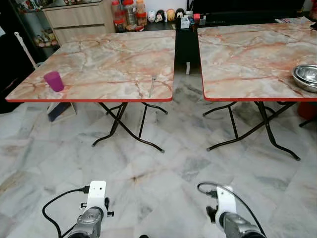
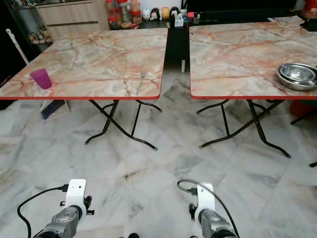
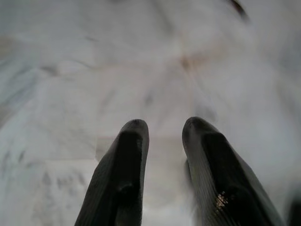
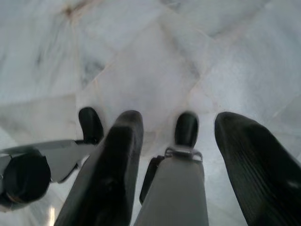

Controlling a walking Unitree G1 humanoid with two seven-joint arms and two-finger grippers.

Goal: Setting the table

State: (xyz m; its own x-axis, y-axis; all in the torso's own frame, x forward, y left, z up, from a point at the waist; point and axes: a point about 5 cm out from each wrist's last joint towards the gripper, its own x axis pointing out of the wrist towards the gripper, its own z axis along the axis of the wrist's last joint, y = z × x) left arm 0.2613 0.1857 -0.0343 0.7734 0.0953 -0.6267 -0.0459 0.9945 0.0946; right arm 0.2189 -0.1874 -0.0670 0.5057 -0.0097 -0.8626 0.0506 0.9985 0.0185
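Note:
A purple cup (image 1: 54,81) stands near the left front corner of the left marble-patterned table (image 1: 99,59). Close to that table's right front edge lies a small metal utensil (image 1: 152,87). Stacked steel bowls (image 1: 306,77) sit at the right edge of the right table (image 1: 247,54). Both arms hang low over the floor, the left wrist (image 1: 91,213) and the right wrist (image 1: 230,218) well short of the tables. My left gripper (image 3: 164,129) is open over bare floor tiles, and my right gripper (image 4: 181,120) is open above the robot's own leg.
A gap with a black cabinet (image 1: 185,37) behind it separates the two tables. Folding metal legs (image 1: 124,126) spread under each table. A wooden dresser (image 1: 79,20) and jars (image 1: 130,14) line the back wall. A box (image 1: 60,110) leans under the left table.

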